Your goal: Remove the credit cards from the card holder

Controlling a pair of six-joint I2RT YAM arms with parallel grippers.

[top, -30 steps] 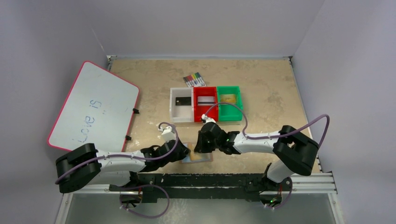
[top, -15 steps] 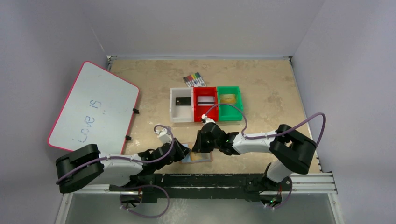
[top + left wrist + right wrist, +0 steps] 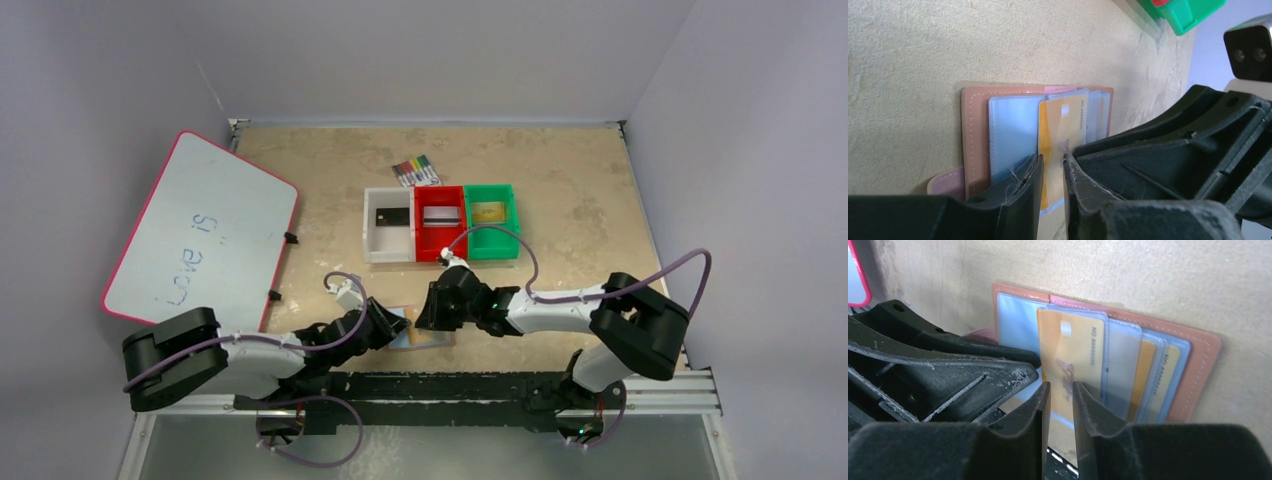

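Far left: red-rimmed whiteboard (image 3: 200, 230), flat on the table (image 3: 580, 200), not part of this.

Near centre-left: left hand (image 3: 1052, 162), low over the left part of the card holder (image 3: 973, 140). Fingers parted by a narrow slit, pinching nothing visible.

Near centre: holder lying open and flat between both hands, clear pockets up. One gold card (image 3: 1060, 125) on top, poking out toward the left. More gold edges (image 3: 1148, 375) tucked in the pockets to its right.

Near centre-right: right hand (image 3: 1060, 390), facing the same gold card from the other side. Jaws likewise a slit apart, clamped on nothing.

Step, as a guess: pulling the next card out, probably one hand pinning the holder and the other pinching the card. Needs a close on the exposed card edge, then a flat slide out along the pocket. Risk: dragging the whole holder along.

Containers, far of the holder, in a row:
- white bin (image 3: 390, 240): one black card (image 3: 391, 215)
- red bin (image 3: 428, 235): one silver-grey card (image 3: 440, 212)
- green bin (image 3: 510, 215): one gold card (image 3: 487, 211)

Just beyond the bins: marker pack (image 3: 415, 170).
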